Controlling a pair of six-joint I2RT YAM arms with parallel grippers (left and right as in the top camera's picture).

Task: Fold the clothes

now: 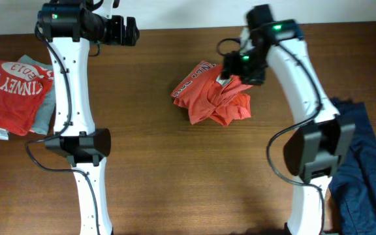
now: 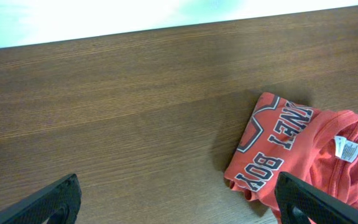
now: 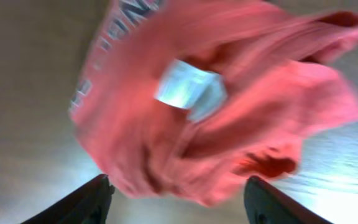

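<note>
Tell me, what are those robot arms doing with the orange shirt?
They are folding clothes. The right gripper hangs just over the crumpled orange shirt in the middle of the table. Its fingers are open, so it is not holding the shirt yet. The left gripper is open too, near the table's far edge, with nothing in it. A folded red shirt lies on a grey garment at the left, and a dark blue garment sits at the right.
</note>
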